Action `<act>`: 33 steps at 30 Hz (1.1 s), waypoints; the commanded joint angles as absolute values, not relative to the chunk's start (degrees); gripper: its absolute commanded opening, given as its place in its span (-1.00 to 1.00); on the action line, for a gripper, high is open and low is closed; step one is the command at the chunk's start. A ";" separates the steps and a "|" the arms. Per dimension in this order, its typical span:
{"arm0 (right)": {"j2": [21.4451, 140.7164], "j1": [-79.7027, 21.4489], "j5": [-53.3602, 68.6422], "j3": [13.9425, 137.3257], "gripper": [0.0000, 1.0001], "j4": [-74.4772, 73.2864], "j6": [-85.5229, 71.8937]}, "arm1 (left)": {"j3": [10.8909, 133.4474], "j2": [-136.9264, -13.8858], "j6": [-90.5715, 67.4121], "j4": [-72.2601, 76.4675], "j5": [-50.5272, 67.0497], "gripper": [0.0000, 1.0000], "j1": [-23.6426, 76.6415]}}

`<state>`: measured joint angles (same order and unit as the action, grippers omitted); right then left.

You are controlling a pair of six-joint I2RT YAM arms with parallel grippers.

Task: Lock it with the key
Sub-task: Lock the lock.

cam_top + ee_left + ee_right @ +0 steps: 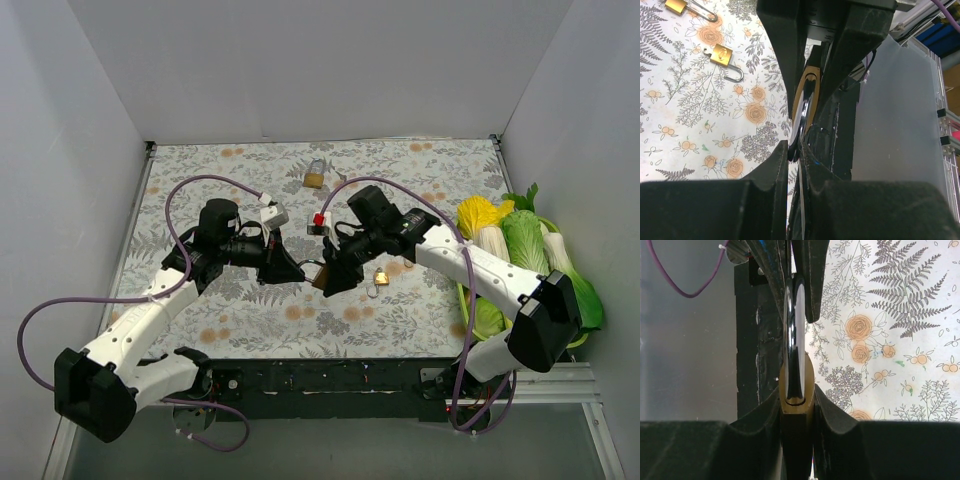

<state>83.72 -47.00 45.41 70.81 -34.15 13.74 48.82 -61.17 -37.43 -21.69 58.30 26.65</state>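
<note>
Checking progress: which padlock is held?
The padlock between the arms: right gripper clamps its brass body, left gripper its shackle. Other padlocks lie on the table.

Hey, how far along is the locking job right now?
Done: a brass padlock is picked up. In hand: right gripper shut on its body, left gripper shut on its shackle. Left: no key shows in this padlock, so fetching it, inserting and turning remain.

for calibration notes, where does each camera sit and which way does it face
Top external: above and behind the robot, looking down on the table; left arm and right arm show.
Left wrist: on the left arm, facing right; left jaws pinch the padlock shackle.
Right wrist: on the right arm, facing left; right jaws clamp its brass body.
Both wrist views share that padlock.
</note>
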 commanded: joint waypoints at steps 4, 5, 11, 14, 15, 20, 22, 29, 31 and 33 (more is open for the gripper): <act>82.36 -51.78 53.26 75.33 -0.97 -4.73 14.06 | 50.71 -61.17 -36.65 -15.02 62.06 -1.00 31.92; 81.92 -51.33 53.17 74.71 -0.97 -5.62 14.06 | 50.97 -60.82 -36.65 -15.90 62.49 -1.00 30.43; 79.64 -47.90 52.39 71.81 -0.97 -12.04 15.91 | 57.03 -61.70 -35.42 -19.77 65.12 -0.76 17.33; 78.84 -45.62 51.16 69.35 -0.97 -8.20 11.54 | 59.06 -62.23 -38.05 -18.73 66.00 -0.37 14.33; 78.92 -44.75 50.80 68.82 -0.97 -6.87 9.51 | 59.32 -61.97 -38.14 -18.89 65.74 -0.18 13.80; 77.88 -40.52 43.72 67.15 -0.97 2.45 -1.74 | 55.13 -58.81 -53.01 -9.63 63.64 0.35 7.22; 77.43 -40.52 40.79 66.19 -0.97 5.61 -5.78 | 53.71 -57.58 -60.26 -5.29 60.31 0.57 6.07; 78.57 -40.69 38.68 63.64 -0.97 16.34 -19.23 | 48.87 -57.21 -82.69 10.89 55.90 0.64 6.15; 79.01 -41.57 37.10 63.63 -0.97 18.19 -21.26 | 48.34 -57.22 -84.28 10.81 54.24 0.66 6.59; 79.19 -42.62 32.71 64.77 -0.97 17.58 -20.92 | 48.60 -57.57 -85.86 10.28 50.98 0.76 6.59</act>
